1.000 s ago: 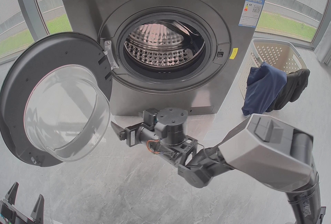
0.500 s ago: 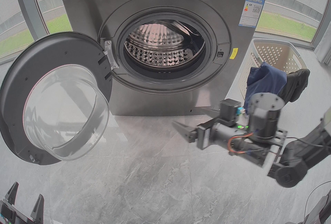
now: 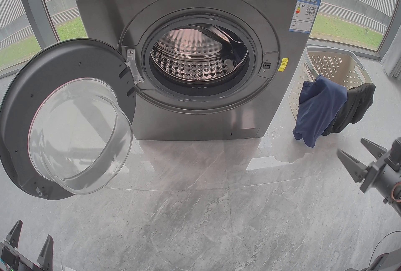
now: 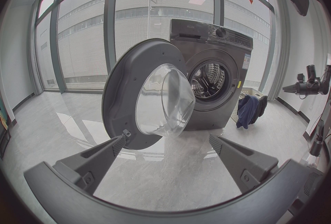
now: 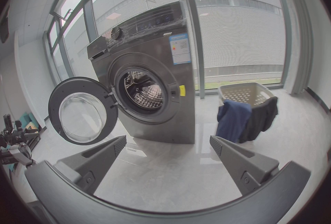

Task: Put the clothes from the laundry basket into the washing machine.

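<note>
While open, end effector (image 3: 351, 146) away from clothes (image 3: 319, 109)

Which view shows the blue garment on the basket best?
Head view: the blue garment hangs over the front rim of the laundry basket, beside the black garment, close and unobstructed. Right wrist view shows the same drape from farther off; left wrist view, farthest.
</note>
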Robot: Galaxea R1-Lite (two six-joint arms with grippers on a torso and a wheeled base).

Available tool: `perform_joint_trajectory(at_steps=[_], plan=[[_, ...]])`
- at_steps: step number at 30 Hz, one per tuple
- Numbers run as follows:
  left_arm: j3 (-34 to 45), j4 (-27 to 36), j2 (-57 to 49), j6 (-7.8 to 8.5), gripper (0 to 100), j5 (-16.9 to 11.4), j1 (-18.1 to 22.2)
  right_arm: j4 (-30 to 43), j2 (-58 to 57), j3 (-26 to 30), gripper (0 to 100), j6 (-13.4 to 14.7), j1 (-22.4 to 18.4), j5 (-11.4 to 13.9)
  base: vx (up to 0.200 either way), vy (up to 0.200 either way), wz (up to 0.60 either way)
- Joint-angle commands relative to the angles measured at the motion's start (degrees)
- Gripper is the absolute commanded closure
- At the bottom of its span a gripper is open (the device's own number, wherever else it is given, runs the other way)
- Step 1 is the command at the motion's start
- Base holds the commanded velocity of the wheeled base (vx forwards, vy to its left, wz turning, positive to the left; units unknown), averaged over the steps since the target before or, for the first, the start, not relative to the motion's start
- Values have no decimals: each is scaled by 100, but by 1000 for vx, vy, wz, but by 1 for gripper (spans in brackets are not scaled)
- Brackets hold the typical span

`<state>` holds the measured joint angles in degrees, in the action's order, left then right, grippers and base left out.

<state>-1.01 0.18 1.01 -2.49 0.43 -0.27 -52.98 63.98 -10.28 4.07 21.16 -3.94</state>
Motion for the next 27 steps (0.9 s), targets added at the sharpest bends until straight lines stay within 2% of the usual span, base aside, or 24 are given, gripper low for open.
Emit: perform_joint_trajectory(at_steps=[1,3,14,16,20,26,27], plan=[[84,-1,-57,-6,0,1,0,2424,-3902,1010,0,-161,-1492,236,0,0,0],[84,-1,-57,-6,0,1,0,3013,-4534,993,0,-161,-1615,315,0,0,0],[84,-1,-57,-6,0,1,0,4815,-6028,1028,0,-170,-1817,359,0,0,0],[84,-1,-57,-6,0,1,0,4876,-6195,1028,0,-187,-2046,429,0,0,0],[84,-1,-57,-6,0,1,0,4876,-6398,1028,0,-258,-2116,473,0,0,0],[84,-1,-57,-6,0,1,0,4876,-6398,1028,0,-293,-2116,411,0,0,0],[84,-1,-57,-6,0,1,0,4990,-6398,1028,0,-267,-2116,315,0,0,0]])
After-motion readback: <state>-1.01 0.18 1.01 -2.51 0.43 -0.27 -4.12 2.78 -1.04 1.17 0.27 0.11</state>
